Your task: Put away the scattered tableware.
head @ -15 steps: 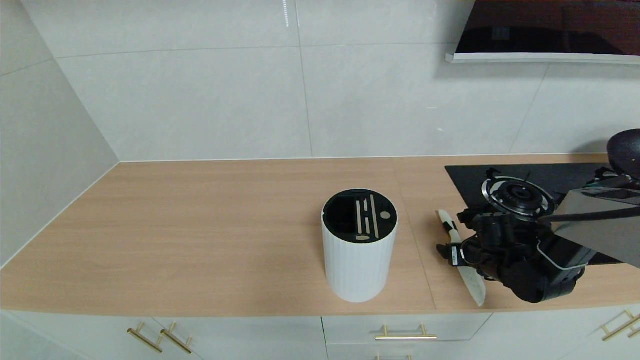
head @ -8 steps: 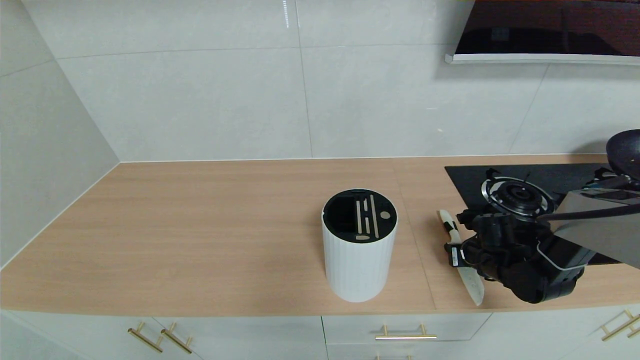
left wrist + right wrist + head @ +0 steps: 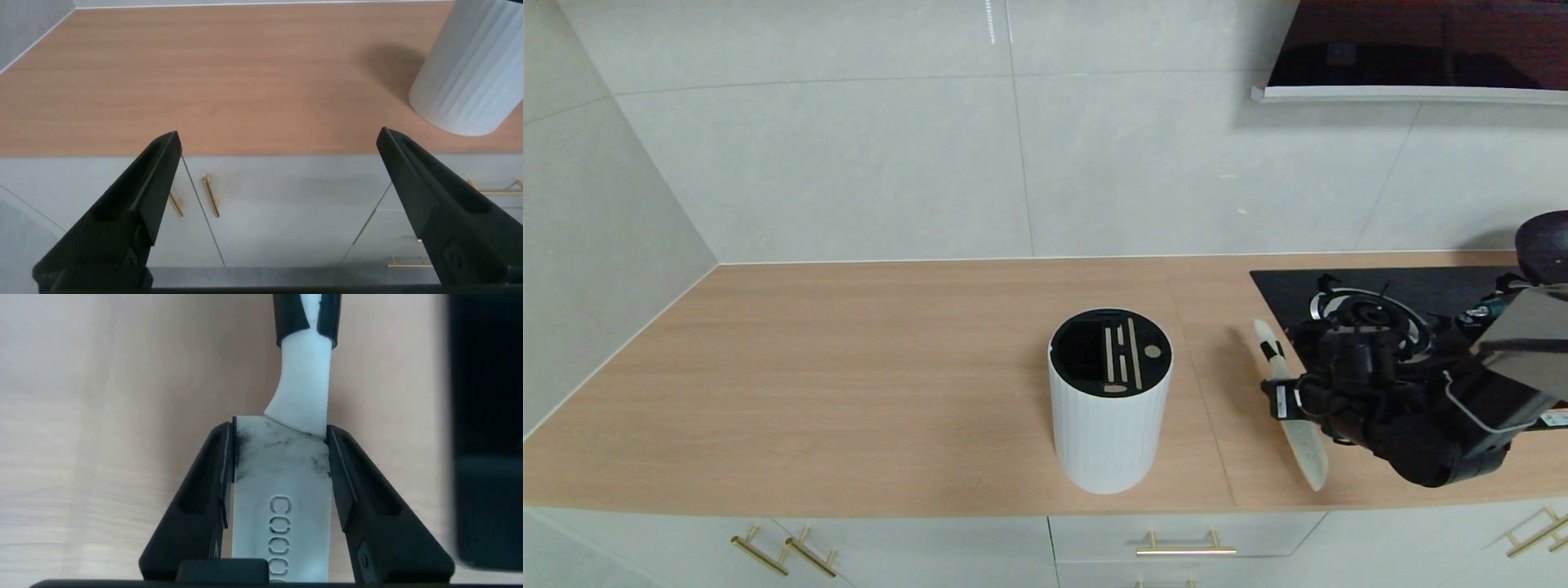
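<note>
In the head view, the right gripper (image 3: 1290, 402) is gripping a white ceramic knife with a black-banded handle (image 3: 1307, 453) at the right end of the wooden counter (image 3: 849, 367), just beside the black glass hob (image 3: 1274, 282). The handle is pointing toward the wall and the tip toward the counter's front edge. A white ribbed cylindrical holder with a black slotted top (image 3: 1107, 425) is standing well apart to the left, with nothing sticking out of its slots. By my judgement the task is only beginning: the knife is grasped, but carrying it over and slotting it in are still to do.

In the left wrist view, the left gripper (image 3: 282, 212) is hanging in front of the counter edge, spread wide and holding nothing.

In the right wrist view, the blade is sitting between the two black fingers (image 3: 204, 498), touching both, near where it narrows into the handle.
</note>
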